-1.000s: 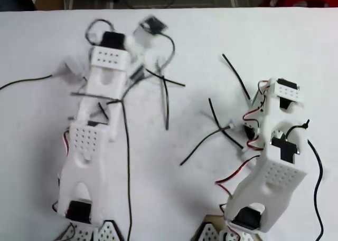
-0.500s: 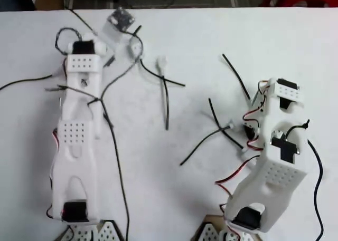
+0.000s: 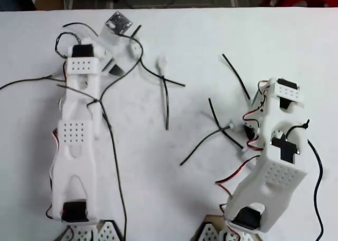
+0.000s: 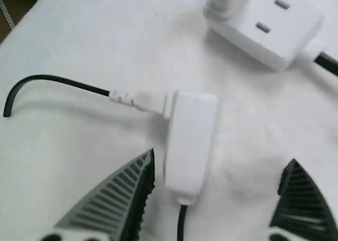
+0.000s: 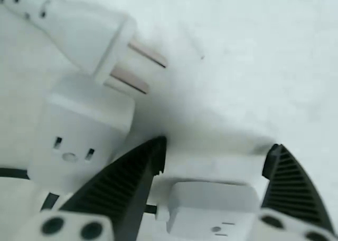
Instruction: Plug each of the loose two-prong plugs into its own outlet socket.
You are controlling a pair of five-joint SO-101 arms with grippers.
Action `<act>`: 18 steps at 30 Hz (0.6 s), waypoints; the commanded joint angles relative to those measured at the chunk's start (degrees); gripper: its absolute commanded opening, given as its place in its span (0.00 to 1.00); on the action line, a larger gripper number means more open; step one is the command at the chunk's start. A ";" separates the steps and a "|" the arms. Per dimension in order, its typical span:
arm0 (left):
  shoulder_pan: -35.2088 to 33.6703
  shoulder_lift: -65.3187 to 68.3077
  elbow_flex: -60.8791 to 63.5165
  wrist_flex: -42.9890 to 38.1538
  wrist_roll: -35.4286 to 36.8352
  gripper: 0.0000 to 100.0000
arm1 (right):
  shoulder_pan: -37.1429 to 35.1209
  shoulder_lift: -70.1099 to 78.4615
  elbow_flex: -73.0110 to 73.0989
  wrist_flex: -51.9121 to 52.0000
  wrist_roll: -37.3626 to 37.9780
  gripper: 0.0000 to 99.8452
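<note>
Two-prong plug [image 5: 84, 32], loose beside an outlet socket [image 5: 79, 130] toward the right edge of the table [image 3: 211, 40]: we judge it light, rigid and slick, best pinched across its body; right gripper [image 5: 216, 146] and left gripper [image 4: 220, 159] gape empty.

The left arm [image 3: 76, 135] stretches out long and nearly straight away from its base, and the left claw [image 4: 219, 162] at its end has both fingers spread wide. The right arm [image 3: 274, 162] is stretched out too, somewhat less far, the right claw [image 5: 217, 144] likewise spread wide.
</note>
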State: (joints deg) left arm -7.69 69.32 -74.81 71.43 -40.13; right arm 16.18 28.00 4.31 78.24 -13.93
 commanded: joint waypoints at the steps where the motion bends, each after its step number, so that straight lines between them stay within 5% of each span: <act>1: 0.13 -14.20 -1.41 6.77 0.79 0.38 | -2.07 0.48 0.35 -0.75 0.00 0.32; 13: 2.95 -46.02 -1.41 30.24 0.79 0.38 | -2.15 0.48 0.35 -0.75 0.00 0.32; 18: 0.57 -58.33 -0.79 31.03 7.12 0.38 | -2.15 0.48 0.35 -0.75 0.00 0.32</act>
State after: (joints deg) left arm -5.49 20.70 -74.90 102.02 -37.41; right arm 16.18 28.00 4.31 78.24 -13.93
